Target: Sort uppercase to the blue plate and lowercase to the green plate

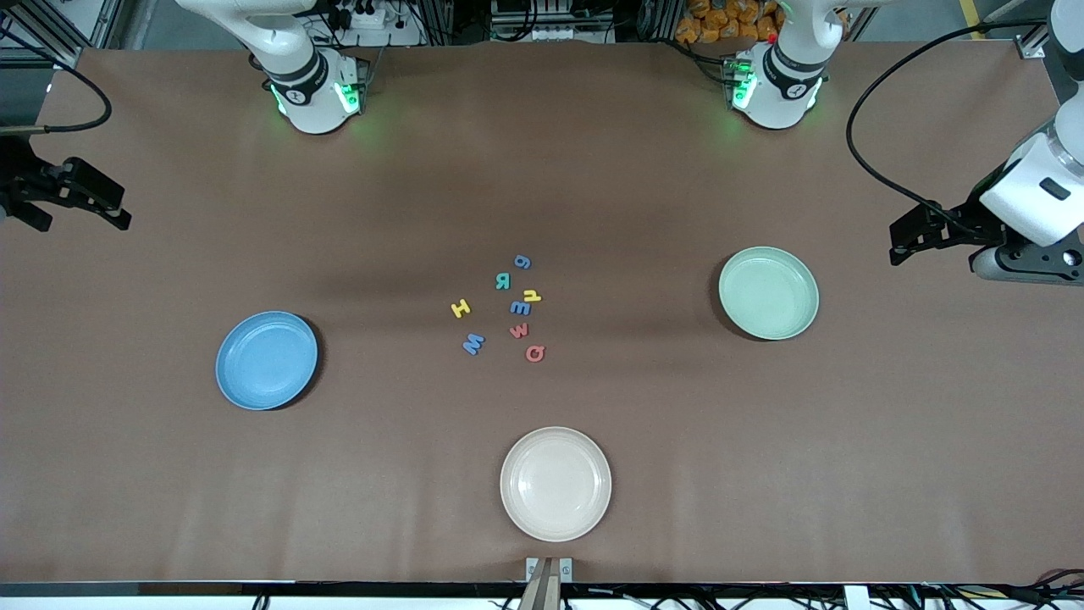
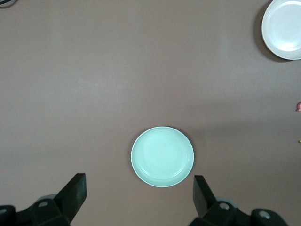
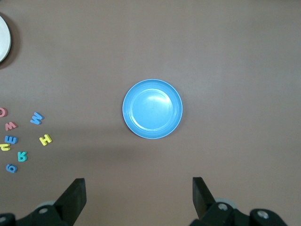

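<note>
8 letters (image 1: 506, 309) (front view), green plate (image 2: 162, 156) alone

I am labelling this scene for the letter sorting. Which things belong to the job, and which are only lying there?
For the job:
- blue plate
- green plate
- eight foam letters loose between them
- left gripper and right gripper, both open, waiting at the table's ends

Only lying there:
- cream plate, nearest the front camera

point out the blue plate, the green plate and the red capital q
round medium-blue plate (image 1: 267, 361), front view, bare middle of its dish
round pale mint-green plate (image 1: 768, 293), front view, bare middle of its dish
tiny flat red foam capital Q (image 1: 535, 353), front view, on the letter's ring
</note>
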You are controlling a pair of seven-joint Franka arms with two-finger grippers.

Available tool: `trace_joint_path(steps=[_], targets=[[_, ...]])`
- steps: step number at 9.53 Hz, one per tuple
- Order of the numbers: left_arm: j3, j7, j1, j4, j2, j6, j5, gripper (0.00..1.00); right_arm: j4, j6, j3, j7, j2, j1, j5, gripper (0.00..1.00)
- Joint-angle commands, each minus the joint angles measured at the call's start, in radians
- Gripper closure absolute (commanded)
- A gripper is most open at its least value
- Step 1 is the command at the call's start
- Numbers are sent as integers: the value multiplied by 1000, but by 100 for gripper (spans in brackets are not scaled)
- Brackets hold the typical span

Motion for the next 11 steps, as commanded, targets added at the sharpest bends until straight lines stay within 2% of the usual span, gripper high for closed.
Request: trace_joint_path(steps=[1, 3, 4, 5, 7, 9, 11], targets=[[-6, -10, -2, 19, 0, -21, 33, 0, -27, 1, 9, -14, -27, -15, -6, 0], [-45, 1, 1, 19, -20, -21, 30, 0, -27, 1, 9, -14, -26, -15, -6, 0], [-95, -2, 1, 24, -22, -21, 33, 0, -27, 1, 9, -14, -26, -15, -6, 0], [-117, -2, 1, 24, -23, -19, 33, 0, -28, 1, 9, -13, -26, -15, -5, 0], [-125, 4, -5, 18, 6, -21, 28, 0, -50, 8, 9, -14, -24, -12, -3, 0], [-157, -1, -18, 21, 78, -6, 18, 0, -82, 46, 12, -6, -18, -3, 0, 0], [-168, -77, -112, 24, 177, 95, 24, 0, -104, 88, 12, 38, 11, 29, 0, 0]])
